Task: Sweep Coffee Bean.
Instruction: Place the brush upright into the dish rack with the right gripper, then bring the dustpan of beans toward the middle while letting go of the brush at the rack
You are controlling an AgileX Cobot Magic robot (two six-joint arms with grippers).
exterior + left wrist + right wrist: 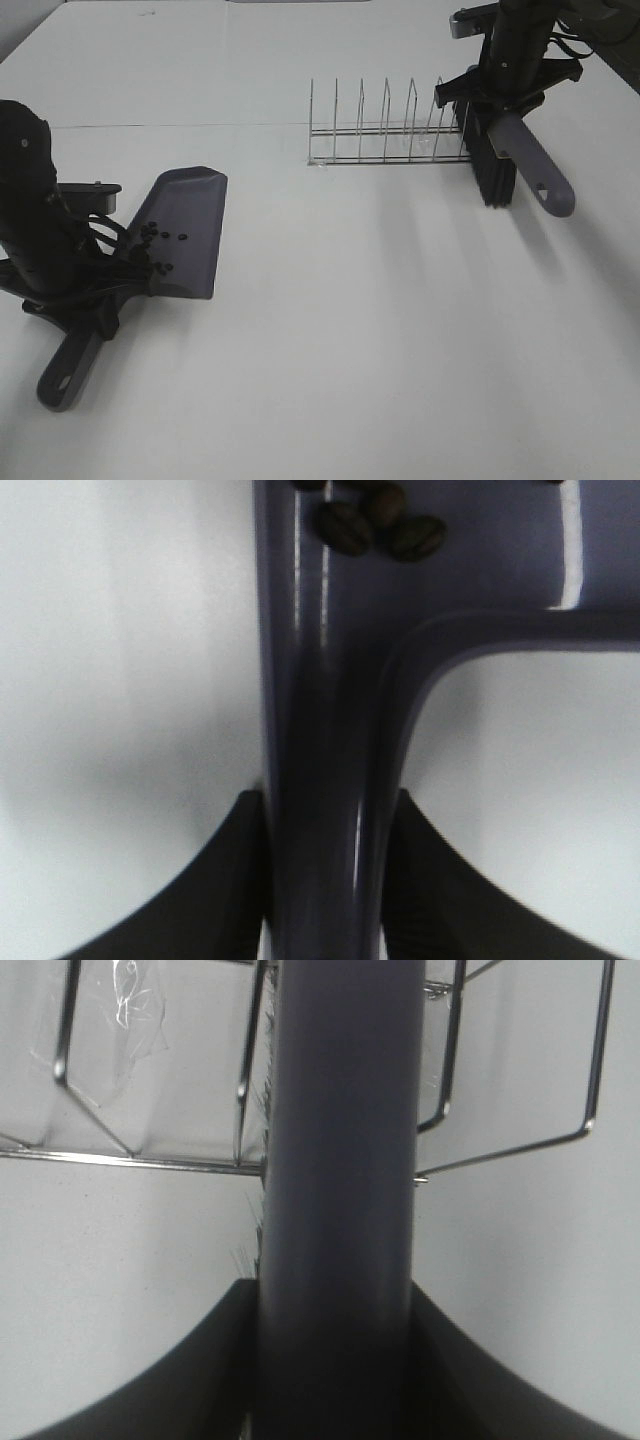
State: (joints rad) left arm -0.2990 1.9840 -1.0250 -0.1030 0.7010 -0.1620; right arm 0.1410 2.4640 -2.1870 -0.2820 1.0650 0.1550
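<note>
The grey dustpan (185, 232) lies on the white table at the left, with several coffee beans (152, 238) on its pan. My left gripper (105, 295) is shut on the dustpan's handle (325, 810); the left wrist view shows some coffee beans (380, 525) just past the handle. My right gripper (500, 100) is shut on the grey brush handle (535, 170) at the back right, and the black bristles (492, 165) hang down beside the wire rack. The right wrist view shows the handle (340, 1190) between the jaws.
A wire dish rack (385, 135) stands on the table at the back centre, right next to the brush; it also shows in the right wrist view (150, 1110). The white table (380, 330) stretches across the middle and front.
</note>
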